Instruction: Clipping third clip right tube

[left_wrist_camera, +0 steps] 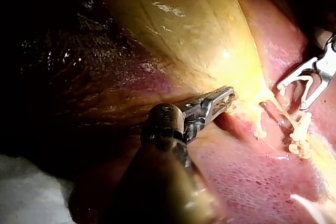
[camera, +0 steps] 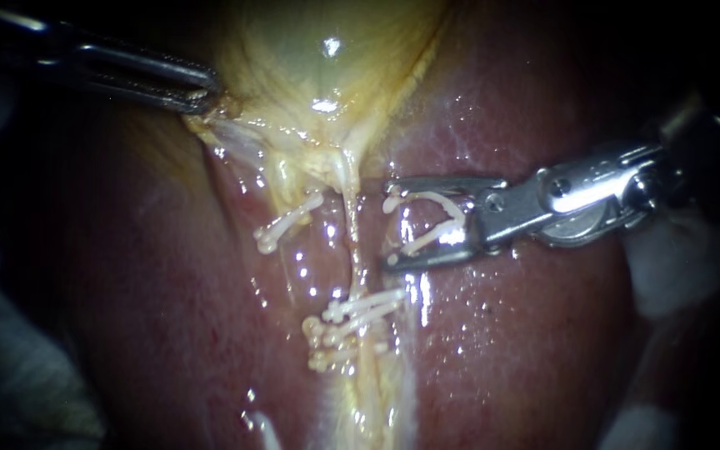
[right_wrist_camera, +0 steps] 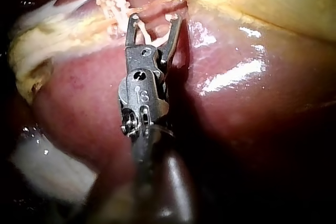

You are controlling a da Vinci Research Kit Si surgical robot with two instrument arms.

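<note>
Right instrument (camera: 388,225) enters from the right, jaws spread wide around a white clip (camera: 437,200) they carry, tips just beside the right tube (camera: 352,242), which runs upright across their opening; left instrument (camera: 204,93) pinches the gallbladder (camera: 327,50) at its edge

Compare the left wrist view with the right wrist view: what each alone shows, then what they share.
Left wrist only: the left instrument, jaws shut on the gallbladder edge. Right wrist only: the right instrument's shaft. Both: its jaws holding the loaded clip, the placed clips, the liver.
</note>
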